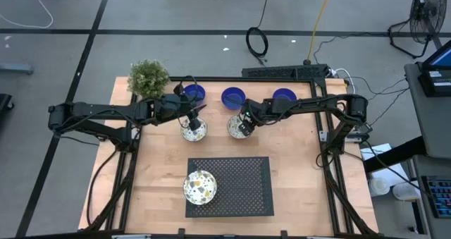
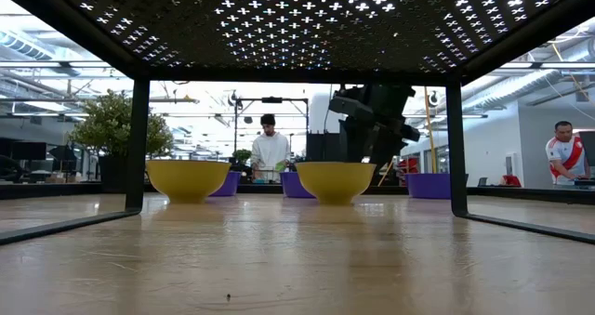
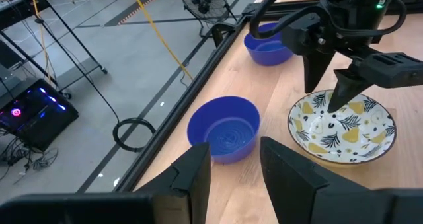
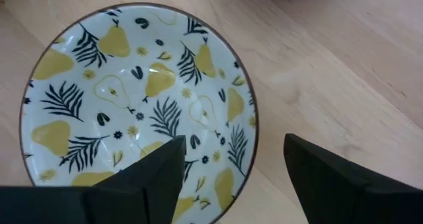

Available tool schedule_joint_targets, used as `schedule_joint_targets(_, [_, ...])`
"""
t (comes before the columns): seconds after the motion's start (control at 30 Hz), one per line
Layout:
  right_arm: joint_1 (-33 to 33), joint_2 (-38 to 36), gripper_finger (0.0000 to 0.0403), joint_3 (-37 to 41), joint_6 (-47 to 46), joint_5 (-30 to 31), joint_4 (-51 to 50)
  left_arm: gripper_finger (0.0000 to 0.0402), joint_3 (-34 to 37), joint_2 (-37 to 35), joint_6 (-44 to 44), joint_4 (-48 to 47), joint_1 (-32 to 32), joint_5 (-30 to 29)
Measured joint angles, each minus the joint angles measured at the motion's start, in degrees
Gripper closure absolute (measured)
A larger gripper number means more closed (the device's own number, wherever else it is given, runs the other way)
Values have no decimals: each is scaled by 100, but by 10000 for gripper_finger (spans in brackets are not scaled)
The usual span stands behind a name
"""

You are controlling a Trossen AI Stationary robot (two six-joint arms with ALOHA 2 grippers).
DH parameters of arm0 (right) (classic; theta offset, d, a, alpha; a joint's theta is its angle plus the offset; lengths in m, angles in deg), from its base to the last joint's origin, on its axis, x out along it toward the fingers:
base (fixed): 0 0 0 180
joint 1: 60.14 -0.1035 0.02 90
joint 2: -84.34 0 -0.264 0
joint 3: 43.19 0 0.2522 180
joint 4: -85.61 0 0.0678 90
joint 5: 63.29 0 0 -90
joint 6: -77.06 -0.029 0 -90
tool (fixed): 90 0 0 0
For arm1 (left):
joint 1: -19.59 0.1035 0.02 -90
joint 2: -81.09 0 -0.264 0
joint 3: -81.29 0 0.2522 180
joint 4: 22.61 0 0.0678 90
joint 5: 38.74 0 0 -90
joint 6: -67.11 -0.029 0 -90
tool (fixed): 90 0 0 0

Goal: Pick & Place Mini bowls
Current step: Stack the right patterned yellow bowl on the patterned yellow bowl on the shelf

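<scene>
Bowls are spread over the wooden table (image 1: 158,175) in the high view: three blue bowls in a row near the far edge, at (image 1: 194,93), (image 1: 232,97) and (image 1: 284,96). Two patterned bowls sit just in front of them, at (image 1: 194,131) and (image 1: 238,126). A third patterned bowl (image 1: 199,187) rests on the left part of a dark mat (image 1: 239,186) near the front edge. The left gripper (image 1: 192,120) is seen over the left patterned bowl, the right gripper (image 1: 244,123) over the right one. A potted plant (image 1: 149,77) stands at the far left corner.

From table height, the two patterned bowls appear yellow on the outside, at (image 2: 188,179) and (image 2: 335,181), with one dark arm (image 2: 372,120) lowered behind the right one. The perforated mat is seen from below, and two people show in the room beyond.

In the left wrist view, the left gripper (image 3: 234,168) is open, with a blue bowl (image 3: 223,128) just ahead. The other arm's fingers are poised at a pear-patterned bowl (image 3: 342,126).

In the right wrist view, the right gripper (image 4: 231,171) is open, with one finger (image 4: 145,174) over the bowl's inside (image 4: 132,85) and the other outside the rim.
</scene>
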Motion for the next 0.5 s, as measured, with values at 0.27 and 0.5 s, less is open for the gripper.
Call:
schedule_joint_targets(0.27, [0, -1, 224, 412, -168, -2, 408, 266, 0, 0, 42, 4, 0, 0])
schedule_joint_targets(0.5, [0, 0, 258, 578, -121, -2, 958, 266, 0, 0, 42, 9, 0, 0])
